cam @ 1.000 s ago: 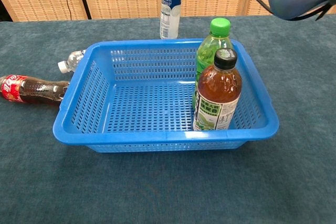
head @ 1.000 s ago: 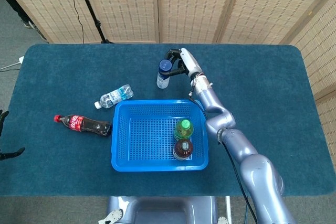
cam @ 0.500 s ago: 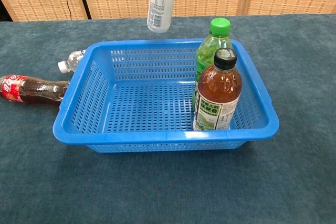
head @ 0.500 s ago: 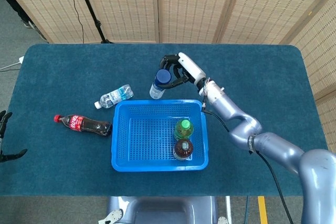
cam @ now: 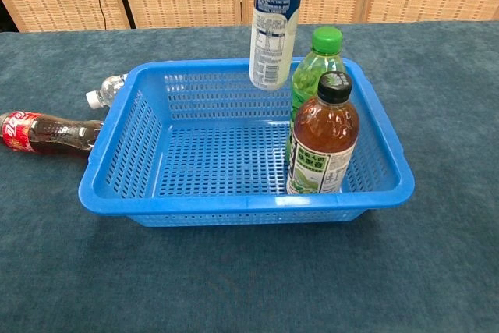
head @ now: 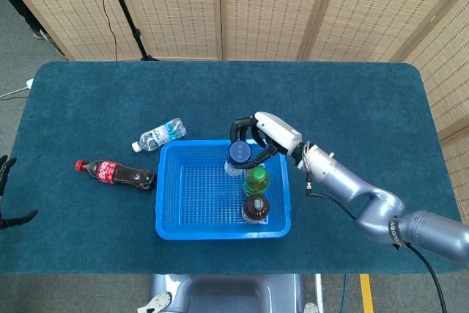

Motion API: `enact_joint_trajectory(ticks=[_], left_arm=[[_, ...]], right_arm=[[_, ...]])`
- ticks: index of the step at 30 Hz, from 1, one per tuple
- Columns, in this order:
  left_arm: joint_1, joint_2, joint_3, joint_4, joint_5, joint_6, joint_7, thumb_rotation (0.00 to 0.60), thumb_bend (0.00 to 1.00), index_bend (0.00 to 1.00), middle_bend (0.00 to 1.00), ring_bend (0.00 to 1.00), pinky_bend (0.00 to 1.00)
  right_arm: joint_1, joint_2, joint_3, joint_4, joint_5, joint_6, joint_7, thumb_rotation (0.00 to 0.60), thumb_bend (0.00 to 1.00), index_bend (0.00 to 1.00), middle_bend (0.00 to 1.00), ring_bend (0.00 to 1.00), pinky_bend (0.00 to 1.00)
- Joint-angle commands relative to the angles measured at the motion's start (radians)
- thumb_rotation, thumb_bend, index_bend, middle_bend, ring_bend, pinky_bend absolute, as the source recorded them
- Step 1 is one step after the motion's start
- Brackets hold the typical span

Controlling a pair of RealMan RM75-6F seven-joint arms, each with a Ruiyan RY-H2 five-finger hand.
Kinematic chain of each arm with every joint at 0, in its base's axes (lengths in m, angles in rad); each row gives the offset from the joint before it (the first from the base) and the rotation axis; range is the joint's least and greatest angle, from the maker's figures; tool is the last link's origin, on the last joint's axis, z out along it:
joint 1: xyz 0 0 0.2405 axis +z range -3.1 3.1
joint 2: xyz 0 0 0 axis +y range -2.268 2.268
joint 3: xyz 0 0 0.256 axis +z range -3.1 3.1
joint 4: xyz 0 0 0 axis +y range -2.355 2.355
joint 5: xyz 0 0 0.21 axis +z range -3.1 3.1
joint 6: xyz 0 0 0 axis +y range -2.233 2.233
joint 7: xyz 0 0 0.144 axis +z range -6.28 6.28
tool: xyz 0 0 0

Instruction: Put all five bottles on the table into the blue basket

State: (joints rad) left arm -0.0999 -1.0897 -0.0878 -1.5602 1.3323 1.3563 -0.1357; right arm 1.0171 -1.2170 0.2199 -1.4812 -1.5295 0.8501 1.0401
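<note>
**Blue-capped bottle held over the basket**

My right hand point(head: 258, 139) has its fingers clamped on the blue-capped white bottle point(cam: 273, 33), upright in the air above the blue plastic basket point(head: 192, 229), beside 2 standing bottles, green point(cam: 316, 64) and brown point(cam: 321, 139). A cola bottle point(head: 116, 173) and a clear water bottle point(head: 160, 135) lie toward the table's left edge. My left hand's point(head: 6, 190) fingers are spread open and empty.

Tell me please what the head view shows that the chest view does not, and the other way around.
Only the head view shows the right hand and its arm, gripping the blue-capped bottle at its top, and the left hand at the table's left edge.

Only the chest view shows that this bottle hangs above the basket floor, not yet set down; there only a dark fingertip shows at the top edge.

Both show the blue basket, the green-capped bottle and brown tea bottle standing inside, and the cola bottle and small water bottle lying outside.
</note>
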Motion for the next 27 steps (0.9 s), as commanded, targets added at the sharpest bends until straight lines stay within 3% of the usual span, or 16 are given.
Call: enact_joint_trajectory(ticks=[1, 14, 16, 21, 23, 27], left_arm=[[0.002, 0.001, 0.002, -0.001, 0.005, 0.004, -0.003, 0.600, 0.02, 0.00, 0.00, 0.00, 0.00], [0.002, 0.001, 0.006, -0.004, 0.013, 0.008, 0.001, 0.600, 0.02, 0.00, 0.00, 0.00, 0.00], [0.003, 0.001, 0.006, -0.004, 0.013, 0.009, 0.000, 0.600, 0.02, 0.00, 0.00, 0.00, 0.00], [0.003, 0.002, 0.006, -0.004, 0.016, 0.009, -0.003, 0.600, 0.02, 0.00, 0.00, 0.00, 0.00], [0.004, 0.003, 0.006, -0.004, 0.017, 0.011, -0.006, 0.600, 0.02, 0.00, 0.00, 0.00, 0.00], [0.005, 0.005, 0.006, -0.003, 0.018, 0.013, -0.012, 0.600, 0.02, 0.00, 0.00, 0.00, 0.00]], right_arm=[[-0.007, -0.011, -0.014, 0.004, 0.004, -0.006, -0.020, 0.600, 0.21, 0.57, 0.63, 0.54, 0.78], [-0.024, -0.103, -0.077, 0.116, -0.020, -0.003, -0.094, 0.600, 0.21, 0.55, 0.62, 0.51, 0.76], [-0.023, -0.109, -0.091, 0.132, -0.049, 0.010, -0.080, 0.600, 0.20, 0.50, 0.56, 0.46, 0.75], [-0.015, -0.122, -0.115, 0.168, -0.092, 0.026, -0.063, 0.600, 0.01, 0.21, 0.22, 0.16, 0.62], [-0.013, -0.124, -0.118, 0.174, -0.093, 0.028, -0.066, 0.600, 0.00, 0.15, 0.14, 0.09, 0.58], [-0.016, -0.122, -0.116, 0.167, -0.083, 0.036, -0.077, 0.600, 0.00, 0.14, 0.10, 0.05, 0.56]])
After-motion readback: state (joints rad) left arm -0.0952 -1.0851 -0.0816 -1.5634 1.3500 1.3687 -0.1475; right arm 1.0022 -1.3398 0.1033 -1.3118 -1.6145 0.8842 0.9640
